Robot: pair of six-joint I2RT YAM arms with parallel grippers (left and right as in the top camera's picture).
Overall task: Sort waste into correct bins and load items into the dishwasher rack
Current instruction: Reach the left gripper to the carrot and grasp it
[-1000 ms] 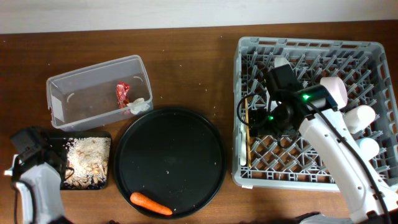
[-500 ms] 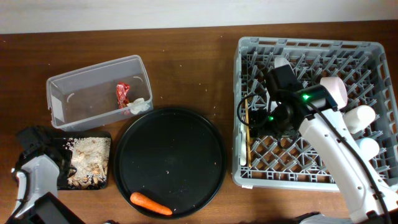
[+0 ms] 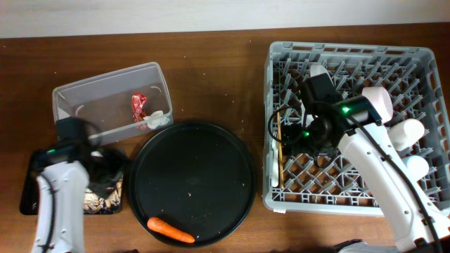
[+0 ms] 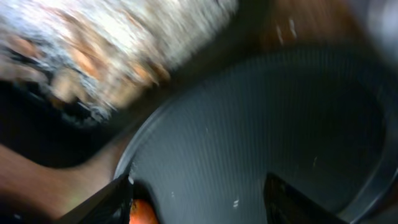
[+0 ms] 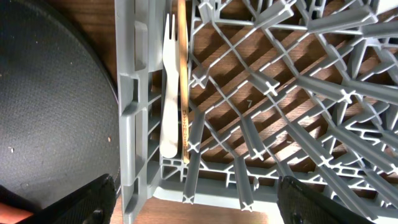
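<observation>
one orange carrot (image 3: 171,230) lies at the front of the round black tray (image 3: 211,169), long axis left to right, thin end rightward. the left gripper (image 4: 199,208), fingers spread with nothing between, hangs by that tray's left rim, the carrot just beside one finger. left of the round tray, one black rectangular tray (image 3: 28,190) holds scraps (image 3: 97,204). one clear tub (image 3: 91,98) holds one red wrapper (image 3: 138,105) and one white paper (image 3: 156,119). in the rack (image 3: 351,53), one fork (image 5: 168,93) and one stick (image 5: 182,81) lie side by side, front to back, ahead of the right gripper (image 5: 199,205), spread wide, empty.
</observation>
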